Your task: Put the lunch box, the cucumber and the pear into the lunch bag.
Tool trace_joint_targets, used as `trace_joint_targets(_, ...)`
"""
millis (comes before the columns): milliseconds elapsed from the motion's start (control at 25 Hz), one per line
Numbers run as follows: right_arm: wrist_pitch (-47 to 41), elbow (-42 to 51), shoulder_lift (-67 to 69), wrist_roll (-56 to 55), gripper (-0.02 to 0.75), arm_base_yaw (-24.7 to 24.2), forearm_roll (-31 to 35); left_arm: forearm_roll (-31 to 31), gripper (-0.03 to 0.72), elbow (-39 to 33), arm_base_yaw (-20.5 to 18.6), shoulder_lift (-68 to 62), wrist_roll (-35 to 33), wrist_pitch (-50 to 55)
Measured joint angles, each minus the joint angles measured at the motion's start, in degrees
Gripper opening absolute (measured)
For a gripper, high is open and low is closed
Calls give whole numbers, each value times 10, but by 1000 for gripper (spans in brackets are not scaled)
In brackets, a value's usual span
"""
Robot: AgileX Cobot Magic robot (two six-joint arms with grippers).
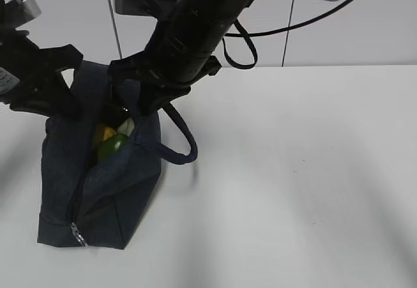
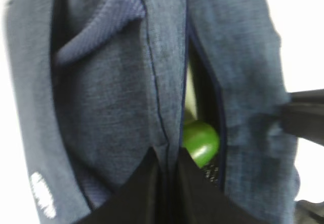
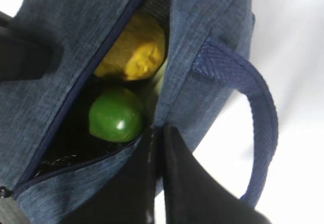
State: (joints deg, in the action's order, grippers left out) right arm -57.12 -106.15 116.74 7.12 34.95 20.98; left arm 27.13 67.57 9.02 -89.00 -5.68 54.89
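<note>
We have all three items down inside the lunch bag point(image 1: 98, 190), which stands on the white table point(image 1: 293, 184) with its top slit open. Through the opening we see the rounded end of the cucumber point(image 3: 116, 115), the pear point(image 3: 134, 49) just behind it, and a pale sliver of the lunch box point(image 1: 126, 127) beside them. Our left gripper point(image 2: 168, 158) is clenched on the edge of the bag's opening, and our right gripper point(image 3: 158, 138) is pinched on the opposite edge, next to the loop handle point(image 3: 253, 112).

The risk we see now is in letting go or pulling. If either arm lifts while the fabric is pinched, the bag could tip and spill the cucumber, which sits high near the slit. Tugging the two edges unevenly could also drag the bag sideways across the table.
</note>
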Motion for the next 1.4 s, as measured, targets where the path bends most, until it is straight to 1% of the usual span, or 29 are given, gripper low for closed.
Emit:
trace_joint_targets(160,-32,-27,1,0,3,0,-29,55,1,0,0,0,-32,-4)
trace_joint_targets(320,-79,-68,5,-5,2,0,-70,82,1,-2,0,0,-47,-6)
trace_joint_targets(480,-124,-88,5,-16,2,0,-124,119,1,-3,1,-1,-65,-9)
trace_joint_targets(600,-141,-89,4,-23,2,0,-147,143,1,-4,16,-2,-88,-19)
trace_joint_targets(840,-146,-89,-10,-35,2,0,-180,147,1,-3,84,-2,-99,-47)
trace_joint_targets(920,-153,-89,-16,-39,2,0,-193,147,1,-3,98,-3,-100,-57)
trace_joint_targets(1080,-155,-89,-17,-41,1,0,-201,145,1,-3,104,-6,-101,-64)
trace_joint_targets(1240,-155,-89,-17,-47,1,0,-201,123,1,-2,104,-6,-101,-67)
trace_joint_targets(1400,-155,-89,-17,-51,1,0,-193,118,1,-2,104,-6,-101,-65)
